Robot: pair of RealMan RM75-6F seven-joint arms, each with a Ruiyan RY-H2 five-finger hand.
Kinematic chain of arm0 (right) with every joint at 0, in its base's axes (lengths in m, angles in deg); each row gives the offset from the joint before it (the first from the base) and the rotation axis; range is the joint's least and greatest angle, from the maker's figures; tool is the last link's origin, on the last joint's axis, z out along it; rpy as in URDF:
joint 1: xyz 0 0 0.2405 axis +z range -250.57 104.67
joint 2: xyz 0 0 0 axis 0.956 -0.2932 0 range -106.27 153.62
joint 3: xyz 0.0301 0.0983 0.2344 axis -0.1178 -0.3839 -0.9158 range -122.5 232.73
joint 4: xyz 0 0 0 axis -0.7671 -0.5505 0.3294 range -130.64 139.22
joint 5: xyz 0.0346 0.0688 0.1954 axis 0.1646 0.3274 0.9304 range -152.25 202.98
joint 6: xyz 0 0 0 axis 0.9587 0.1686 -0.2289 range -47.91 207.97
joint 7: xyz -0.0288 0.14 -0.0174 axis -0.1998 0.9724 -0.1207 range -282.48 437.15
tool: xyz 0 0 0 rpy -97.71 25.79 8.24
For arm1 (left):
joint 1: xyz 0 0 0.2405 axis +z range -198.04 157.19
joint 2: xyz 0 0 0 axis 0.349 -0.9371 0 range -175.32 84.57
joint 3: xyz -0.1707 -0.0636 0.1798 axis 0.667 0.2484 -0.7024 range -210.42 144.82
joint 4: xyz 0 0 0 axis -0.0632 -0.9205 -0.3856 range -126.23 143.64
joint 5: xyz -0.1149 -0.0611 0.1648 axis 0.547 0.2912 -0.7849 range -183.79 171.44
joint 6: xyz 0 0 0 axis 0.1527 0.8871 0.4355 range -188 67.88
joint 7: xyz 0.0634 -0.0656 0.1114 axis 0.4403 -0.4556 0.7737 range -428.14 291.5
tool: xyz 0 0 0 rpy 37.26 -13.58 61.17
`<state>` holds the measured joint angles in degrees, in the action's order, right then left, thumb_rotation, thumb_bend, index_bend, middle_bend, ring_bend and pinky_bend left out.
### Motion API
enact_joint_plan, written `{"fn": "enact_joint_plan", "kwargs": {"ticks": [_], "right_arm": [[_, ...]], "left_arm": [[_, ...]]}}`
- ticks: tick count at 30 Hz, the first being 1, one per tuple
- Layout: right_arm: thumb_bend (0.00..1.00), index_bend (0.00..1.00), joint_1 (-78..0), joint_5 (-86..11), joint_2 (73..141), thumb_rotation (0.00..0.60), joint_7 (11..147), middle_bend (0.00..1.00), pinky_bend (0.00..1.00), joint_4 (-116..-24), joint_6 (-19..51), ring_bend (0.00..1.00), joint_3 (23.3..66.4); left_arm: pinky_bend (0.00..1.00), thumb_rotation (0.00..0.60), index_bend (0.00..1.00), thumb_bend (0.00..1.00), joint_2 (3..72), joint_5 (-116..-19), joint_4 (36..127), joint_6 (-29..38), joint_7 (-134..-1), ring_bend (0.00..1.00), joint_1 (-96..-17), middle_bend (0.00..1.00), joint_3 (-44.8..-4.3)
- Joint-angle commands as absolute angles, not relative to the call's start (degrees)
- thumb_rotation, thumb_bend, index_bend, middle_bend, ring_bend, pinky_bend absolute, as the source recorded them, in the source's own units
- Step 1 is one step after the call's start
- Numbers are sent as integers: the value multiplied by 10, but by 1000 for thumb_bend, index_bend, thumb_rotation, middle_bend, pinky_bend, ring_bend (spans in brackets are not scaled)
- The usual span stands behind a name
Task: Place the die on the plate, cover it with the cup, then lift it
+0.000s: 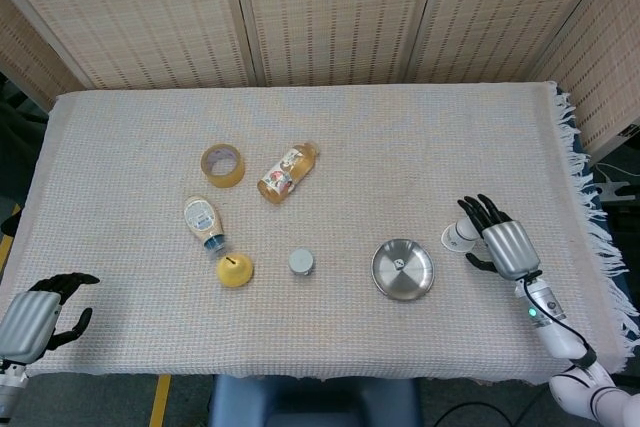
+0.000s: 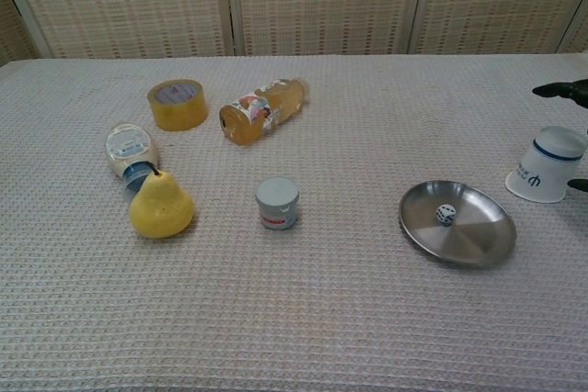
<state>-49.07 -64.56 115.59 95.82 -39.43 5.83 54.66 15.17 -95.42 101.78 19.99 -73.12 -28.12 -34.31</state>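
Note:
A small white die (image 2: 446,214) lies inside the round metal plate (image 2: 478,243), which appears in the head view too (image 1: 390,282). To the plate's right a white cup (image 2: 548,164) with a blue band stands upside down on the cloth, also seen from above (image 1: 459,237). My right hand (image 1: 498,242) is beside the cup with fingers spread and holds nothing; only its fingertips (image 2: 562,90) show in the chest view. My left hand (image 1: 35,314) hangs at the table's front left corner, fingers curled, holding nothing.
On the left half lie a tape roll (image 2: 176,103), a tipped juice bottle (image 2: 263,109), a tipped white bottle (image 2: 130,151) and a yellow pear (image 2: 160,206). A small grey can (image 2: 277,202) stands mid-table. The table's fringed right edge (image 1: 595,237) is near my right hand.

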Motion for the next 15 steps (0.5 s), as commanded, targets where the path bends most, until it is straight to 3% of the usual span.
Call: {"fn": "enact_joint_plan", "kwargs": {"ticks": [1,8,15], "right_arm": [[68,0,-500,-663,1129,600,921,0,231,-446,12,0,548],[66,0,-554,-632,1076,600,716,0,169,-618,-19,0,547],[67,0,-587,-622,1044,600,684,0,169,-683,-45,0,547]], "left_arm": [[354,600,310,430,152,-953,1018,199,-729,284,-281,311,-343],[355,600,310,430,152,-954,1022,213,-710,285,-275,312,-342],[355,600,310,432,160,-954,1023,228,-692,285,-271,312,-335]]}}
